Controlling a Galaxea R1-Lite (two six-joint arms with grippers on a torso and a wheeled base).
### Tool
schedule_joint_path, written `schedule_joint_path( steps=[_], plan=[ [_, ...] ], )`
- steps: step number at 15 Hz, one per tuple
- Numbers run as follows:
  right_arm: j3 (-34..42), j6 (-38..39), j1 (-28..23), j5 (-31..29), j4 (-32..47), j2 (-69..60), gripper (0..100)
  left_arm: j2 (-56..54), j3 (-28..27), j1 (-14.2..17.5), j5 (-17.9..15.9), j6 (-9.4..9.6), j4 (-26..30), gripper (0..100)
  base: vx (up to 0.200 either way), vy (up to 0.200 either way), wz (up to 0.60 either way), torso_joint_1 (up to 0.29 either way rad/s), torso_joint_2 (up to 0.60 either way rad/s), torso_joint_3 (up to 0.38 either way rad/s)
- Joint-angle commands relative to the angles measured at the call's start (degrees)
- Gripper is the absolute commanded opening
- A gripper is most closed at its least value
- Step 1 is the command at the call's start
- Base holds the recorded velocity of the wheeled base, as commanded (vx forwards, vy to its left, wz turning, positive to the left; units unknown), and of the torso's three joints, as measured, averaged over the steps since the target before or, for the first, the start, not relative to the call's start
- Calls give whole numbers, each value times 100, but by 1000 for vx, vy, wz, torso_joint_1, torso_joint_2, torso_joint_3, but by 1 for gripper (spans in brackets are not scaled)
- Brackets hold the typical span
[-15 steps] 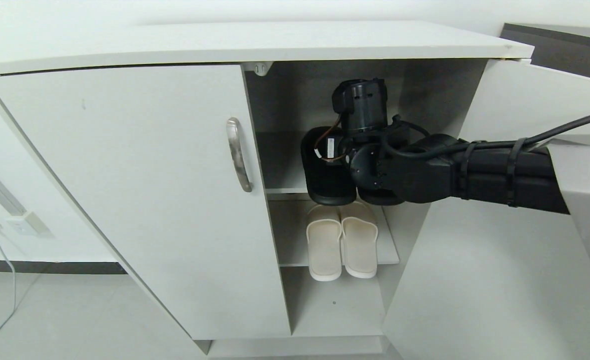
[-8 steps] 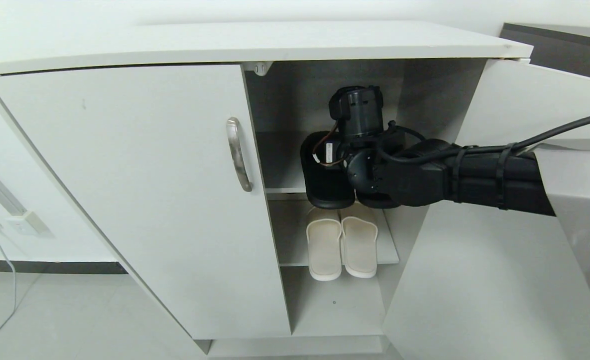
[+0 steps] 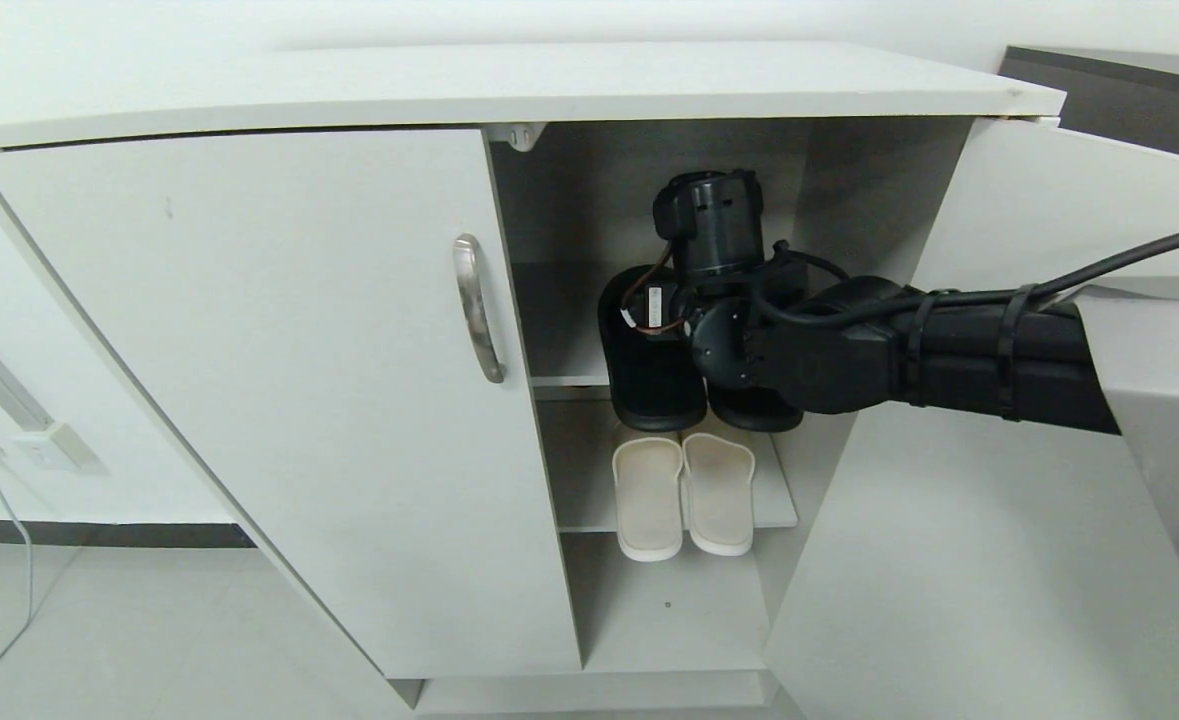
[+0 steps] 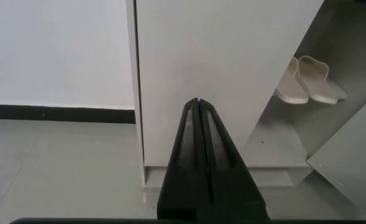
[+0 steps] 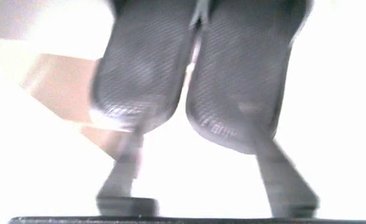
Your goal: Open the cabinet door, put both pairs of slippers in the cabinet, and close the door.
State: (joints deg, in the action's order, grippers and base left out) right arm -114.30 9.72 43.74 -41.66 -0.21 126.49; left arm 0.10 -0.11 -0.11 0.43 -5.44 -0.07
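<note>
Inside the cabinet, at the upper shelf, the right gripper is open and has let go of the black slippers, which rest on the shelf. The pair's near ends overhang the shelf's front edge. The white slippers lie side by side on the lower shelf. The right door stands open and the left door is closed. The left gripper is outside, facing the left door, its fingers pressed together on nothing.

The right arm stretches in from the right, its wrist turned upward at the end. The left gripper has its fingers pressed flat together.
</note>
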Motion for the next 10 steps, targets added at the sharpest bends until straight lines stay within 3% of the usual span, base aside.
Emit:
schedule_joint_path(
  steps=[1, 6, 10],
  plan=[
    [180, 13, 56, -18, 3, -221, 100, -1, 2, 2, 10, -1, -1, 0, 0, 0, 0, 0, 0, 0],
    [1147, 153, 205, -44, -58, -775, 100, -1, 2, 2, 10, -1, -1, 0, 0, 0, 0, 0, 0, 0],
    [2219, 136, 451, -36, -559, -1504, 100, -1, 2, 2, 10, -1, -1, 0, 0, 0, 0, 0, 0, 0]
  ],
)
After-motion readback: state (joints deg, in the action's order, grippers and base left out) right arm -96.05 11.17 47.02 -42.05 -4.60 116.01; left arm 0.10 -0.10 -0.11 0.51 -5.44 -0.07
